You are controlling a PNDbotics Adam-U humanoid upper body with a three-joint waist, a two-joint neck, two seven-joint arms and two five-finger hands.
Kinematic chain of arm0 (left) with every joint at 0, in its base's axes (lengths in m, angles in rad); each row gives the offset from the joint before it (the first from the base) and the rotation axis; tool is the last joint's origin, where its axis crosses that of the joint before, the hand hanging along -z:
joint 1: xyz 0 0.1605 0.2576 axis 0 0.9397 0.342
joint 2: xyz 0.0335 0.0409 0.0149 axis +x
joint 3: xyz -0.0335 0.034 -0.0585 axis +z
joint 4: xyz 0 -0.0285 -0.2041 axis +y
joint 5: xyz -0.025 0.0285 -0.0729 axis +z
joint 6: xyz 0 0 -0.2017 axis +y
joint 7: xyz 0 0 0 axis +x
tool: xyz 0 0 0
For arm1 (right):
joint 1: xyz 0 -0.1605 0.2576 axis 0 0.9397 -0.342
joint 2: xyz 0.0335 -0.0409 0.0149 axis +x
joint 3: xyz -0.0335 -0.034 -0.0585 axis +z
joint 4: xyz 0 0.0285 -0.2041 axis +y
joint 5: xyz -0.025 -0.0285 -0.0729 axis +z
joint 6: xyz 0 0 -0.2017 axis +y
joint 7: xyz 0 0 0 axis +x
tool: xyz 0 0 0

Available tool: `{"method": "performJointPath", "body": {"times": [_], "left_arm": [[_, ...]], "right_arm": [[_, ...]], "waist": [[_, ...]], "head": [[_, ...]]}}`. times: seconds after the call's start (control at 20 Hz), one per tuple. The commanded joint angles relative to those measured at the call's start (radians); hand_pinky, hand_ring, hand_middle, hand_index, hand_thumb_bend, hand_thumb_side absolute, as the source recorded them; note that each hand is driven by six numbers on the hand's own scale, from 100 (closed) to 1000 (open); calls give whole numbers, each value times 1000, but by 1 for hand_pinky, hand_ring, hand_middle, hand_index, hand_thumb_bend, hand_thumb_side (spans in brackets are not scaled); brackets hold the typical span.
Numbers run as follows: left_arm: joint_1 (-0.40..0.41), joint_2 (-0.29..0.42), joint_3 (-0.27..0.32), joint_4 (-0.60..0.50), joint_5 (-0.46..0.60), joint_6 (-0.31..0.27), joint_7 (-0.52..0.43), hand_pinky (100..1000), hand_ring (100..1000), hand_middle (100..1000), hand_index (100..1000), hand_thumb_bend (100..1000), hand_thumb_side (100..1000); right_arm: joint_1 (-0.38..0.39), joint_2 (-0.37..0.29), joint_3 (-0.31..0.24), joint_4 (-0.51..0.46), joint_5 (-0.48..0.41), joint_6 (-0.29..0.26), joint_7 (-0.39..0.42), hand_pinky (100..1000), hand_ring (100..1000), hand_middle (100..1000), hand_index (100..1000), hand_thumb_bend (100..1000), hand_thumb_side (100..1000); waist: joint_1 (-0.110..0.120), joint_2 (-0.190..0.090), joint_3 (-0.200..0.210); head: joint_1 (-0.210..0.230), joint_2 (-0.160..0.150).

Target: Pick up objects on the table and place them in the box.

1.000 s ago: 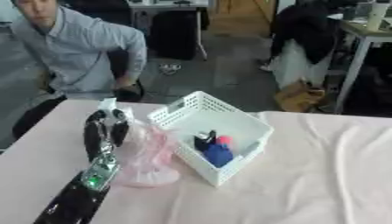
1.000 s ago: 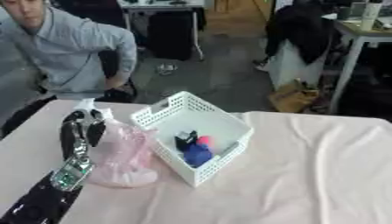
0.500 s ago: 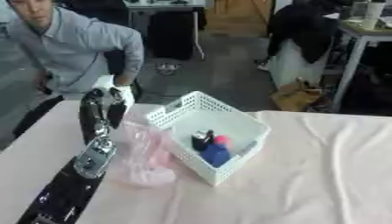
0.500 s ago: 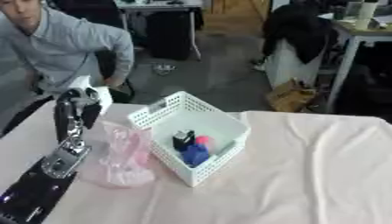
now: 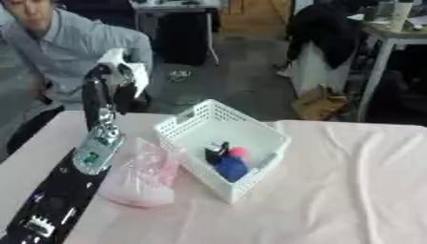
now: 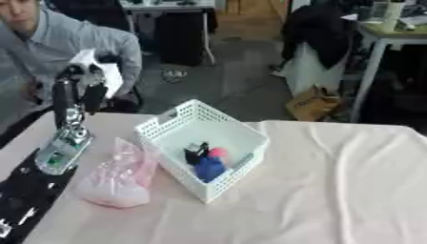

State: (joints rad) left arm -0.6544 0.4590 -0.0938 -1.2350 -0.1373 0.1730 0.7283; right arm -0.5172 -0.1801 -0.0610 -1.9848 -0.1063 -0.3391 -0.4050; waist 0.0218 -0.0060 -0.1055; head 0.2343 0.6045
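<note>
The tabletop [image 5: 350, 181] is covered in pale pink cloth. Below and to the right of the raised left hand [image 5: 113, 81] stands the white box [image 5: 221, 143], which already holds a blue thing [image 5: 231, 167], a small pink ball [image 5: 238, 152] and something dark. A pink plastic bag [image 5: 140, 176] lies below the hand, touching the box's left wall. The hand's fingers are curled around a white scrap [image 5: 121, 64], held high and short of the box. Released there, the scrap would likely flutter outside. The right hand is unseen.
</note>
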Motion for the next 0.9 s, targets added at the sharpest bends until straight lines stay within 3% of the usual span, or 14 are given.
{"method": "performJointPath", "body": {"times": [0.05, 0.35, 0.9], "left_arm": [[-51, 45, -11, -48, -14, 8, -26, 157, 195, 252, 382, 100, 510], [-126, 61, -63, -77, -40, 27, -103, 159, 197, 253, 380, 100, 502], [-220, 35, -137, -38, -110, 33, -207, 156, 196, 253, 378, 100, 480]], "right_arm": [[-12, -15, 1, -15, -6, 3, -2, 812, 850, 738, 703, 100, 923], [-14, -15, 5, -15, -8, 4, -1, 813, 850, 738, 703, 100, 922], [-15, -10, 7, -15, -13, 16, -2, 812, 850, 737, 703, 100, 915]], "waist": [[-4, -20, -1], [-1, -26, -4], [9, -30, -24]], "head": [[-14, 5], [-52, 23], [-54, 29]]}}
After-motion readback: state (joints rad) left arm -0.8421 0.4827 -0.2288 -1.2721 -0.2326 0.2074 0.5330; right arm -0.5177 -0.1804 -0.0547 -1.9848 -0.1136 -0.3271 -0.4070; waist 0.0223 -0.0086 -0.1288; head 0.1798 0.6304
